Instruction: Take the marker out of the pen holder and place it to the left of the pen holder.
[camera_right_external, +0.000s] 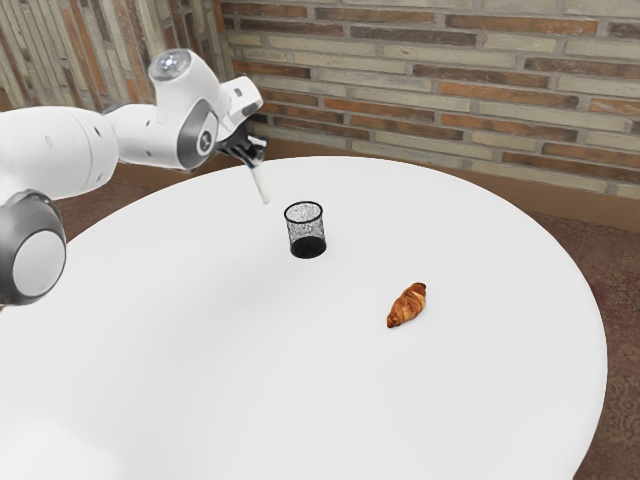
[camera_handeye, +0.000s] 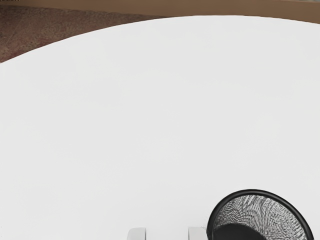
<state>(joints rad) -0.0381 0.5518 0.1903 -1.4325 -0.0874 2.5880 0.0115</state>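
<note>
Left of centre in the upper part of the exterior view, the black gripper (camera_right_external: 251, 158) is closed around the upper end of the marker (camera_right_external: 261, 186), a slim, straight, whitish stick hanging at a tilt, its lower end slanting toward the view's right. It is outside the black mesh pen holder (camera_right_external: 306, 232), which stands upright on the white surface (camera_right_external: 200, 330); a golden-brown croissant (camera_right_external: 407, 305) lies right of centre.

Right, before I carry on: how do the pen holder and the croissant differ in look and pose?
The pen holder is black mesh; the croissant is golden brown and solid-looking.
The pen holder is a round, open-topped cup; the croissant tapers toward its ends.
The pen holder stands upright and rises higher; the croissant lies low on its side.
Both rest on the white table, apart from each other.
</note>
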